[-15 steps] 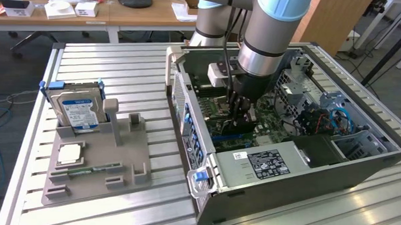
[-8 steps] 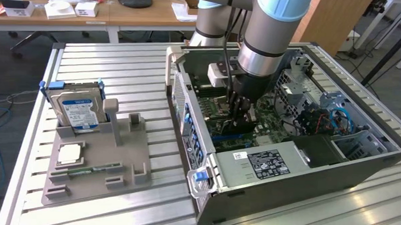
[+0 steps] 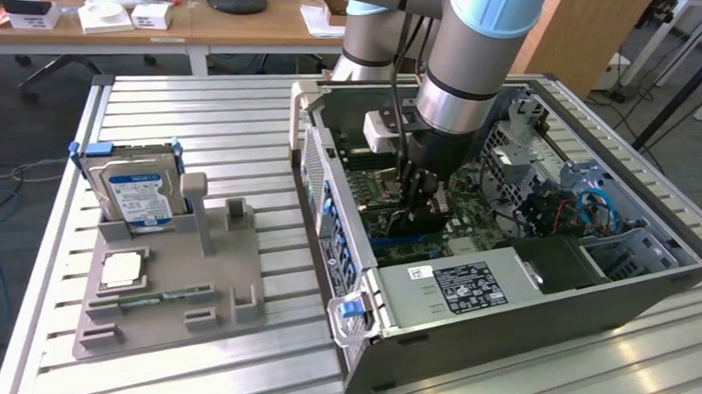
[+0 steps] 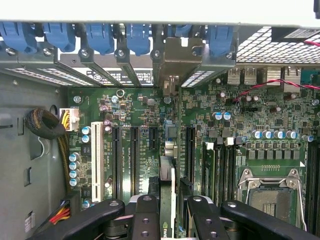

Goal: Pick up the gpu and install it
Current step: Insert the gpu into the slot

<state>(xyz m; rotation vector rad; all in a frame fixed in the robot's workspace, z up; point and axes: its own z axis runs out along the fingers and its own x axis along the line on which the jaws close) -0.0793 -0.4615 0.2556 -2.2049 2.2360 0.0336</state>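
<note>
The gripper clamped its jaws on the gpu, held on edge just above the motherboard inside the open computer case. This appeared to be the installing step. Seating looked to call for the card squared among the black expansion slots, with its bracket at the case's rear wall. Capacitors and blue latches crowded close. Beside the case, a hard drive stood in a grey fixture on the table.

Place: robotics lab.
Centre: computer case on slotted aluminium table.
12 o'clock: robot arm.
11 o'clock: wooden desks.
</note>
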